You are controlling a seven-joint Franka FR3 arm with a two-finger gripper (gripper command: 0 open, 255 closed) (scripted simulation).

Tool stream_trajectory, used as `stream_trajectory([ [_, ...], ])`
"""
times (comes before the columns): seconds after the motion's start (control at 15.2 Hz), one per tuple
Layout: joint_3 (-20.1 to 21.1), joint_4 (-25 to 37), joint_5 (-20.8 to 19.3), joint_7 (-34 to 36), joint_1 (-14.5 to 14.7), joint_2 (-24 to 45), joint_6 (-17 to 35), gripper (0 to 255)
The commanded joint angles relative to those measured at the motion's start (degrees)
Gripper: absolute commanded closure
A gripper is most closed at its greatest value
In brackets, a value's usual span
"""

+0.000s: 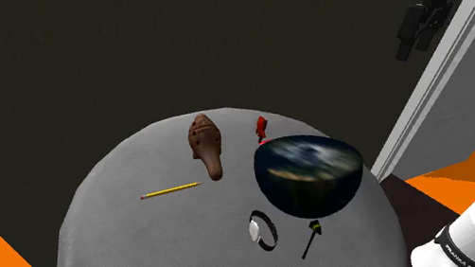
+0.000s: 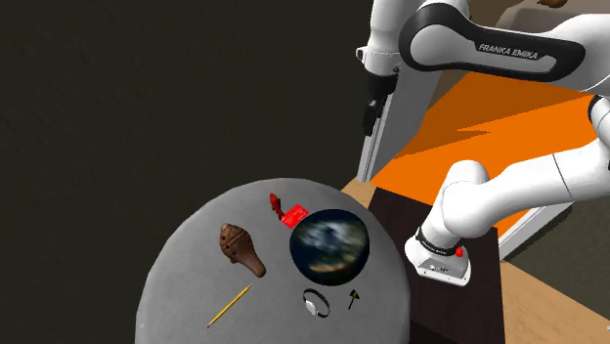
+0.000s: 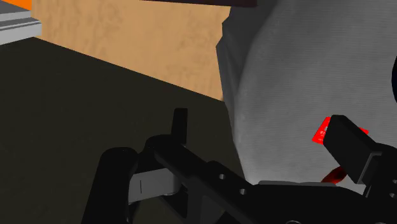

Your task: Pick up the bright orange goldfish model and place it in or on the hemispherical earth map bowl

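Observation:
The goldfish model [image 1: 261, 126] looks red and small, and stands at the far edge of the round grey table [image 1: 144, 239], just beyond the earth map bowl [image 1: 306, 173]. The second exterior view shows the goldfish [image 2: 275, 203] beside a red card [image 2: 294, 214], with the bowl [image 2: 330, 244] next to them. My gripper [image 1: 421, 25] hangs high above and beyond the table, far from the fish, also in the second exterior view [image 2: 371, 113]. In the wrist view the gripper [image 3: 261, 122] is open and holds nothing; the red card [image 3: 321, 132] shows past one finger [image 3: 348, 145].
On the table also lie a brown ocarina-like piece [image 1: 206, 145], a yellow pencil [image 1: 170, 190], a black-and-white ring-shaped thing [image 1: 261, 230] and a small black hammer-like item [image 1: 311, 236]. A white door frame [image 1: 433, 88] stands behind the gripper. The stand [image 2: 440, 259] is beside the table.

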Motion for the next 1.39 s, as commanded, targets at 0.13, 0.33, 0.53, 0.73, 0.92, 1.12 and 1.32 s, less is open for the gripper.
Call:
stream_trajectory([
  [0.13, 0.93, -0.03, 0.47, -0.01, 0.87, 3.07, 2.68, 0],
  [0.33, 2.35, 0.39, 1.05, -0.04, 2.12, 7.95, 6.51, 0],
  [0.53, 3.82, 1.35, 1.45, -0.07, 3.26, 13.09, 10.07, 0],
  [0.73, 5.32, 2.84, 1.63, -0.06, 4.34, 18.46, 13.32, 0],
  [0.92, 6.83, 4.84, 1.55, 0.02, 5.36, 24.00, 16.23, 0],
  [1.12, 8.34, 7.34, 1.17, 0.19, 6.33, 29.68, 18.74, 0],
  [1.32, 9.83, 10.33, 0.48, 0.46, 7.31, 35.48, 20.84, 0],
])
